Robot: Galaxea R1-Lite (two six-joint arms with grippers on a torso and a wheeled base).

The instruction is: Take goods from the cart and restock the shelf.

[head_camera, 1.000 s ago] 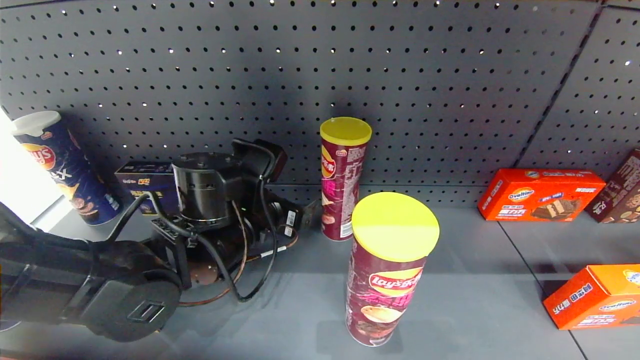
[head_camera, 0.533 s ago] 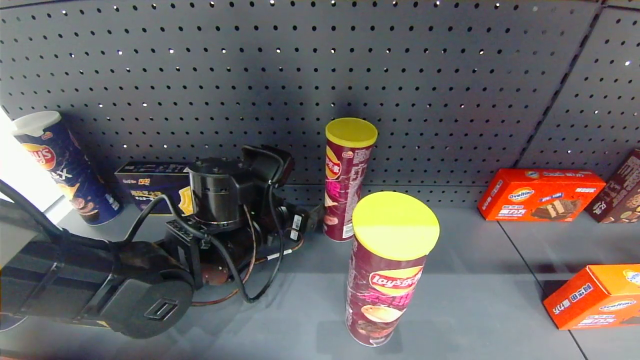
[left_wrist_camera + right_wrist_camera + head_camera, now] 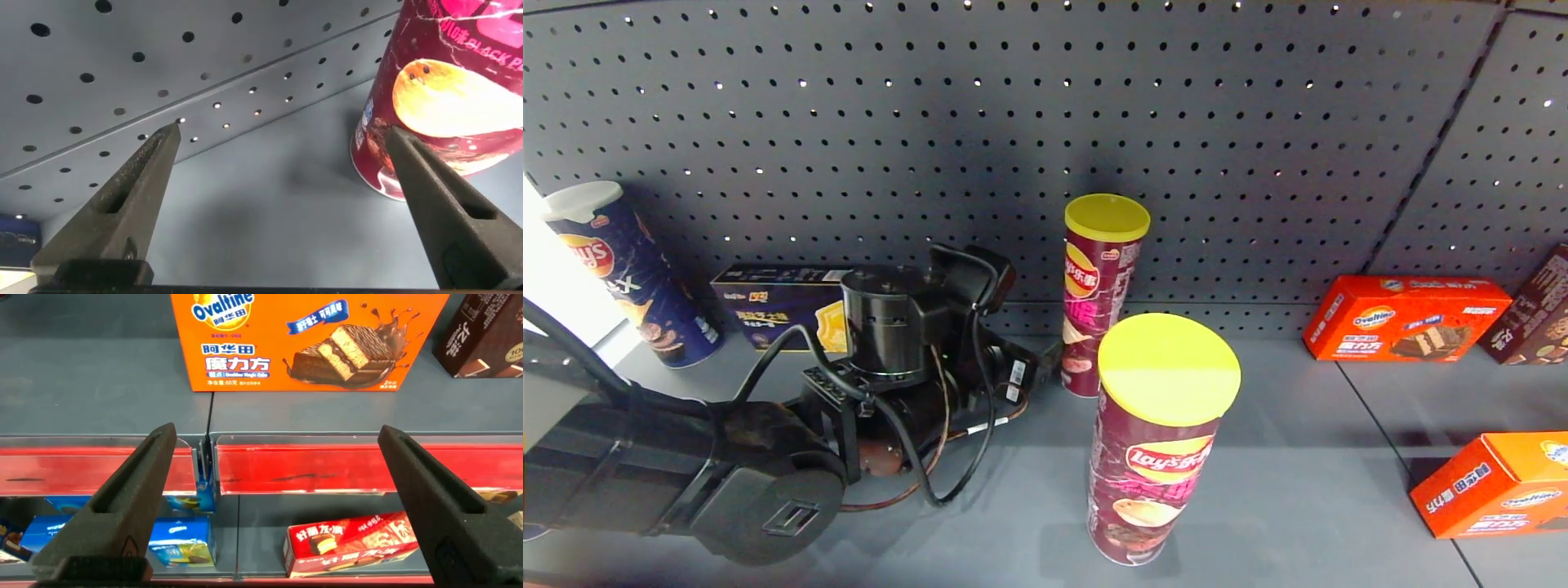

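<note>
The left gripper (image 3: 286,196), fingers spread around nothing, sits low at the back edge of the shelf (image 3: 1298,490) just beside the rear chip can (image 3: 1098,294), with 1 more can (image 3: 1156,441) upright nearer the front, while the right gripper (image 3: 286,498), fingers also spread, faces an orange box (image 3: 302,343).

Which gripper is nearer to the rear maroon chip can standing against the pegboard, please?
Left. The left gripper stands open right beside the base of the rear can; the right gripper is open before a red shelf rail, facing an orange box.
</note>
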